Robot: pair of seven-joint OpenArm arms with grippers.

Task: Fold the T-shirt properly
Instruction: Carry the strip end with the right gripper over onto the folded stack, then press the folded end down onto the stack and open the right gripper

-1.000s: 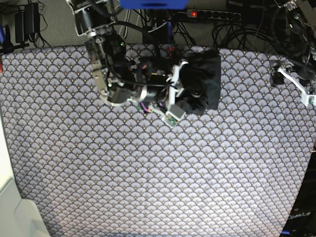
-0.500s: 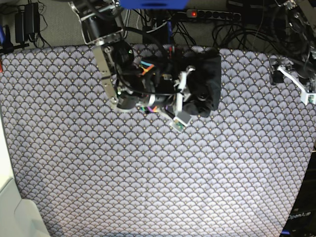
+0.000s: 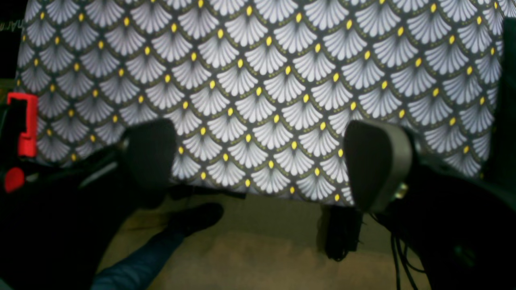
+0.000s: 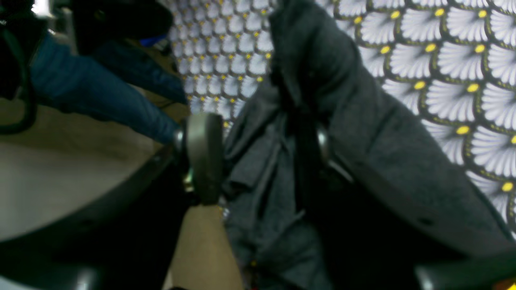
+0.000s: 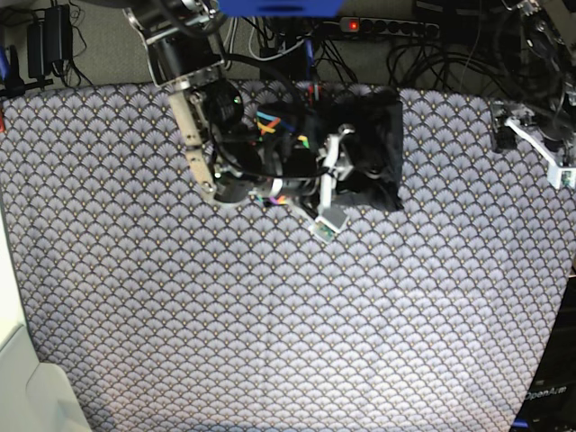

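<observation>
Right gripper [image 4: 262, 157] jaws have spread around the bunched T-shirt [image 5: 373, 148], no axis discernible; left gripper [image 3: 262, 161] jaws gape.

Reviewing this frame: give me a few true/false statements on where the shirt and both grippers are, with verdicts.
1. The T-shirt lies bundled near the far edge of the patterned cloth. True.
2. The left gripper is shut on the T-shirt. False: its jaws stand wide open with only cloth between them.
3. The right gripper is at the T-shirt, with dark fabric between its fingers. True.
4. The T-shirt is spread out flat in the middle of the cloth. False: it is a compact, rumpled bundle at the far side.
5. The left gripper sits away from the T-shirt, by the cloth's edge. True.
</observation>
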